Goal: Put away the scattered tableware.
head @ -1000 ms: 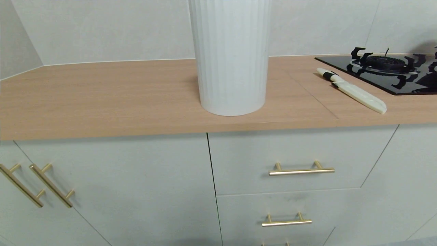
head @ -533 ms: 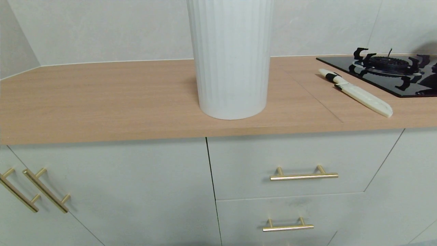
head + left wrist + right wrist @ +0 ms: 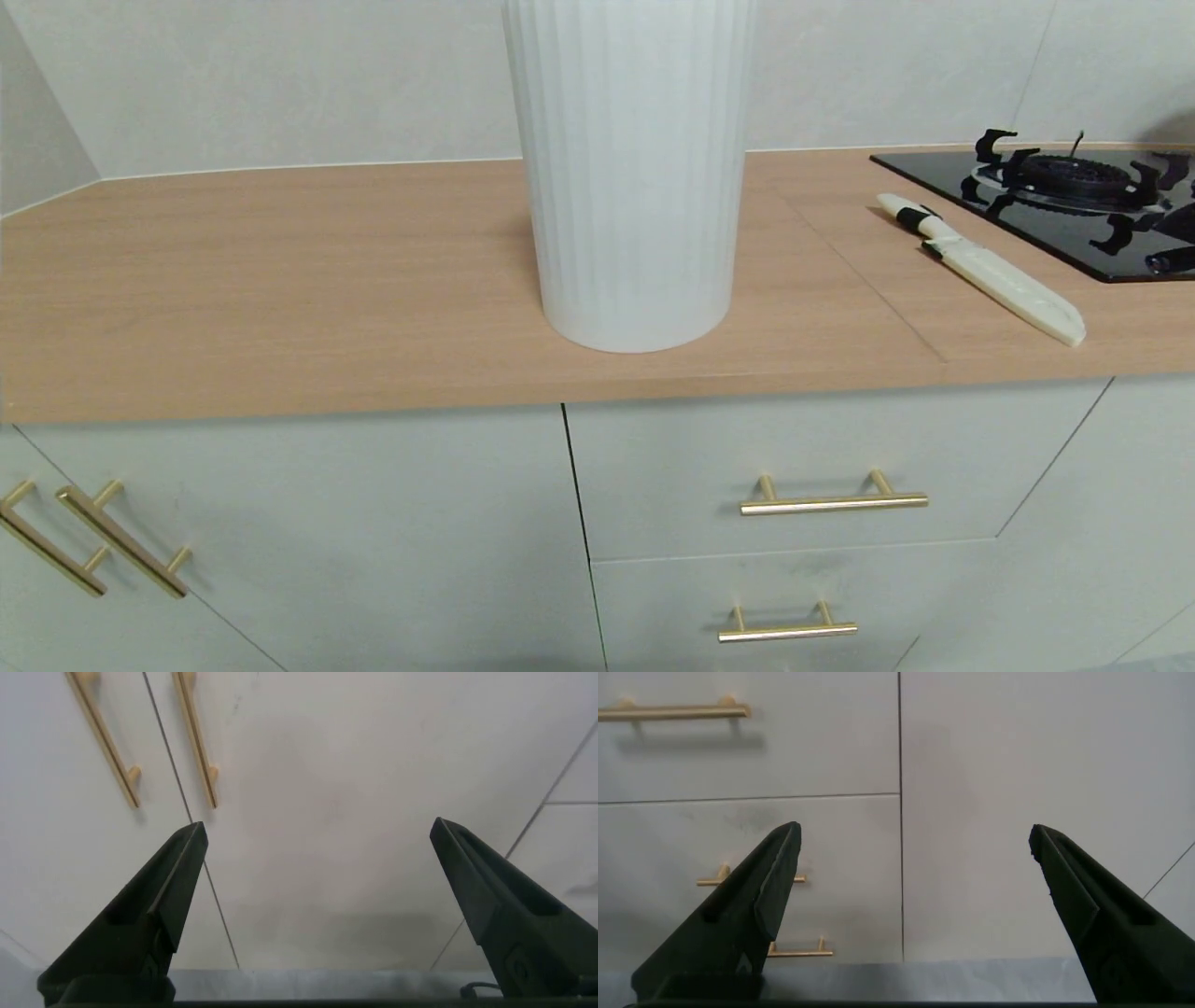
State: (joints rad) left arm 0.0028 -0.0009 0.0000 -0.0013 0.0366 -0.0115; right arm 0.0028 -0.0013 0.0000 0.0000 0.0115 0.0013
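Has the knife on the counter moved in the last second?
No. The knife keeps its place beside the hob and right of the white container. The whole head view shifted, so the camera moved.

Top of ribbed white container [image 3: 630, 187] cut off, hob [image 3: 1046, 229] cropped at right edge

left hand [image 3: 317, 824]: two matte black fingers [image 3: 140, 924] are seen, wedge-shaped and tapered to narrow tips.
right hand [image 3: 913, 828]: fingers [image 3: 1092, 915] of like black colour are seen, with flat bevelled faces.
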